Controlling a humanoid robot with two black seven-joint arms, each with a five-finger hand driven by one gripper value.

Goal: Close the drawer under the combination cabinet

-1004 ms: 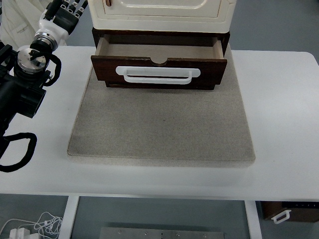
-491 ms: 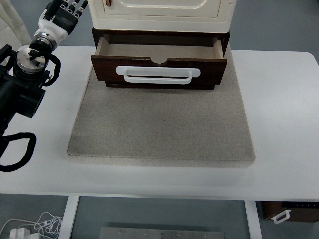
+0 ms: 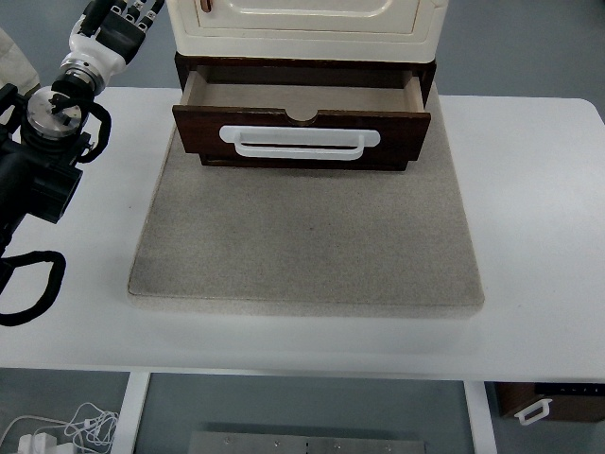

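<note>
Near edge: white table, bare at front. On it a grey mat, running from mid-table back to the cabinet base.

Mid: drawer sits at far end of mat, pulled out toward the robot, still open; interior looks empty. Dark wood front, white bar handle across it w/ a half-round notch in the top edge above. Front's long axis runs left-right, square to the near edge, so closing travel is straight away from the robot, into the cabinet.

Far: cream combination cabinet stacked directly on top of drawer housing, upper part cut by frame top.

Left arm comes in from left edge, elbow low, forearm climbing to top-left corner. Left hand sits beside cabinet's left wall, further back than the drawer front and off to its left. No contact w/ drawer or cabinet that I can see. Fingers partly cropped at frame top; look loosely extended side by side, holding nothing.

Right arm: not visible.

Key relation: drawer front lies right of and nearer than the left hand. Judgement: hand needs to come forward and inward to get in front of the panel, near the handle's centre, then push away. An off-centre push may skew the drawer in its slot.
</note>
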